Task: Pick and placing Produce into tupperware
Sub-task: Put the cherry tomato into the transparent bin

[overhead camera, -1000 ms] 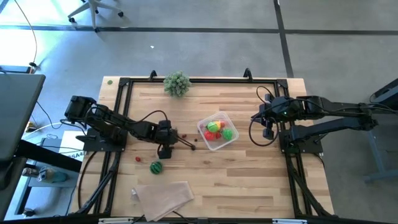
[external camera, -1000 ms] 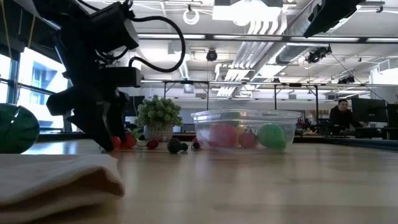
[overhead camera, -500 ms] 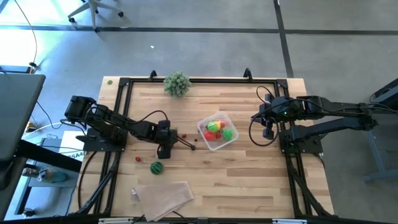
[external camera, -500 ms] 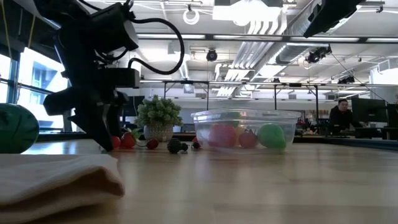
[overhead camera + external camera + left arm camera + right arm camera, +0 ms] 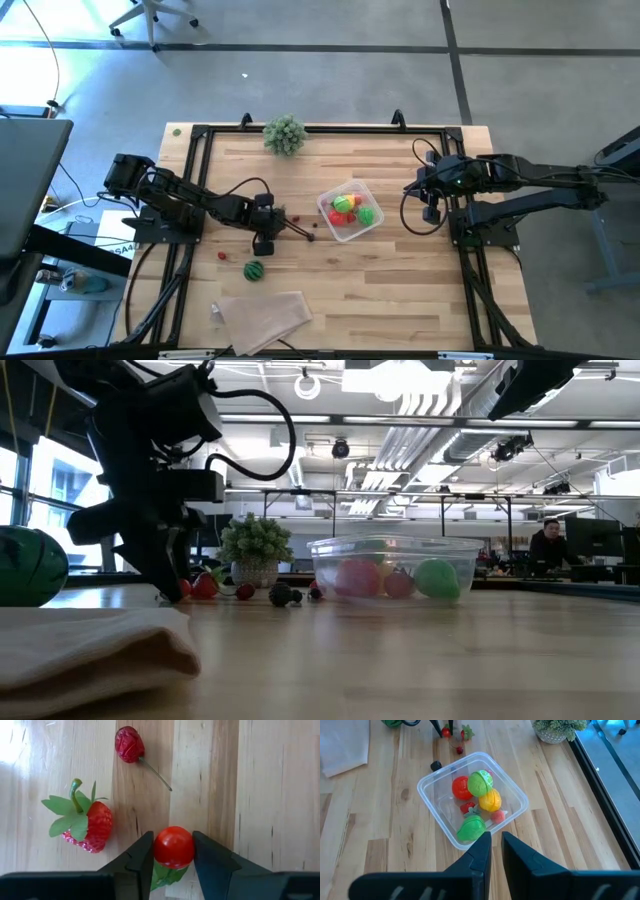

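Note:
The clear tupperware [image 5: 350,210] stands mid-table on its base and holds red, green and yellow produce [image 5: 479,795]. My left gripper [image 5: 173,851], to its left and slanting down at the table, is shut on a small red tomato [image 5: 173,847]. Beside it on the wood lie a strawberry [image 5: 89,826] and a small red berry with a stem [image 5: 129,744]. A striped green ball [image 5: 252,268] and a small red piece [image 5: 222,255] rest nearer the front. My right gripper [image 5: 492,851] hangs shut above the table, right of the tupperware. My left gripper pinches the tomato's round red body [image 5: 160,848] between its two fingers, one on each side. The fingers come steeply from above, slanting toward the table's right. Green leaves [image 5: 167,875] show under the tomato. Whether it rests on the wood I cannot tell.
A folded beige cloth [image 5: 262,315] lies near the front edge. A bushy grey-green plant [image 5: 284,133] stands at the far edge. A small dark berry [image 5: 312,238] lies between my left gripper and the tupperware. A black frame [image 5: 195,180] borders the tabletop.
In the low view my left gripper's fingers have drawn together around the tomato while the arm stayed in place.

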